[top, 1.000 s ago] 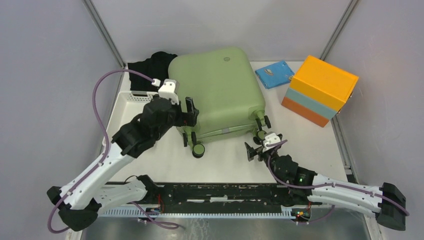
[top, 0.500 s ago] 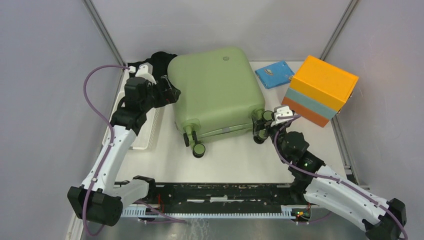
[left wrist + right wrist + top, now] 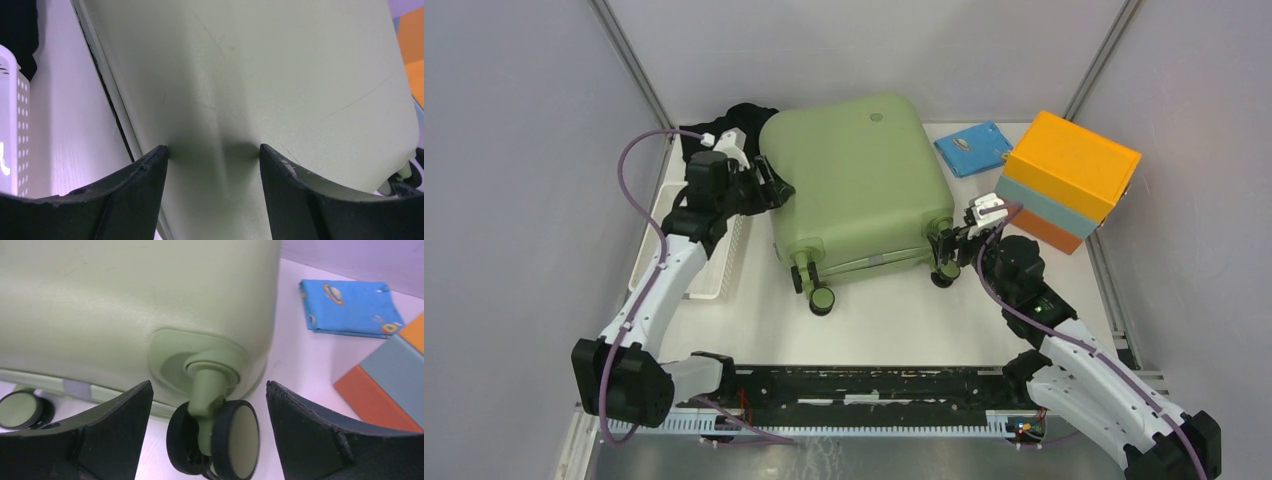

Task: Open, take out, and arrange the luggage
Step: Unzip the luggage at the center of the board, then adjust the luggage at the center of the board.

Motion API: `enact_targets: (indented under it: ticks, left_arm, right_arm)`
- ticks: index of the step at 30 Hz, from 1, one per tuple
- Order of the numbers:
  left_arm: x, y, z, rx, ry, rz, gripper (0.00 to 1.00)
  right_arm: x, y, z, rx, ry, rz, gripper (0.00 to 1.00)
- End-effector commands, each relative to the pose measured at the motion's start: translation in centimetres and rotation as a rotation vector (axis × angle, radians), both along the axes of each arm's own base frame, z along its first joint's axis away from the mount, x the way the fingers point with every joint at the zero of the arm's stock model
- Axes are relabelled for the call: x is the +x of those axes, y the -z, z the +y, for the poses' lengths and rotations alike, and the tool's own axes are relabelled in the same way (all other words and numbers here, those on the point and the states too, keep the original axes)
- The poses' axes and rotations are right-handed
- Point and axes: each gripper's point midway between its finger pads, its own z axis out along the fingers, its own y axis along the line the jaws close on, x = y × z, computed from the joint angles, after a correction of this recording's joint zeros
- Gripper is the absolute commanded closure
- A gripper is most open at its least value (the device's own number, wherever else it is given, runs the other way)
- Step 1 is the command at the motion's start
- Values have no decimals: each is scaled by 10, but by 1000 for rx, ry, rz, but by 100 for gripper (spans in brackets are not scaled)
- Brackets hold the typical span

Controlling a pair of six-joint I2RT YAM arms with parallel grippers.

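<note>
Top external view has the large sage-green hard-shell suitcase (image 3: 854, 180) lying flat on its broad side in the middle of the white table (image 3: 894, 320). It is closed, with its round emblem facing up and its wheeled end turned toward the arm bases. A white perforated plastic basket (image 3: 709, 270) sits near its left side, and a heap of black fabric (image 3: 736, 122) lies at the basket's far end, right beside the shell. To the right, apart from the case, stands a cube-shaped box with orange and light-blue bands (image 3: 1064, 175). A flat, bright-blue printed fabric piece (image 3: 972, 148) lies between that box and the suitcase's far-right corner. The left gripper (image 3: 774, 188) reaches over the basket to the suitcase's left edge. In the left wrist view its two black fingers (image 3: 145, 185) stand apart with both tips against the smooth green shell, near the dark zip seam, clasping nothing. The right gripper (image 3: 946, 248) is at the near-right corner. The right wrist view shows its jaws spread wide on either side of a black-rimmed caster wheel (image 3: 235, 440) on a green stem, with neither finger touching it. Another wheel (image 3: 821, 300) juts out at the near-left corner.
</note>
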Motion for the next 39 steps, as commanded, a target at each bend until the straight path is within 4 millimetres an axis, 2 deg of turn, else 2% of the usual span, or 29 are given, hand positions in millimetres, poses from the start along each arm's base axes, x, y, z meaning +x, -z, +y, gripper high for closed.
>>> enact_targets:
  ticks: [1,6,14,22,28,30,34,36,39]
  left_arm:
    - [12,-1,-11,-41,40,3,30]
    - [27,-1,-21,-64,78,12,42]
    - [57,6,-32,-66,118,36,47]
    - [83,18,-43,-80,151,67,47]
    - [101,22,-44,-64,148,74,47]
    - [105,13,-40,-39,137,49,47]
    - [103,-25,-22,37,79,-56,43]
    - [92,-50,-7,81,27,-130,38]
    - [77,-70,26,160,-102,-206,30]
  right_arm:
    - [-12,-3,21,59,-125,15,14]
    - [-20,4,31,89,-187,44,31]
    - [-36,11,53,195,-304,97,52]
    - [-52,17,73,229,-352,119,54]
    - [-65,18,98,227,-395,125,53]
    - [-66,16,102,223,-396,121,52]
    - [-63,10,97,213,-371,95,46]
    - [-62,7,94,198,-363,80,40]
    - [-61,-2,87,176,-344,42,28]
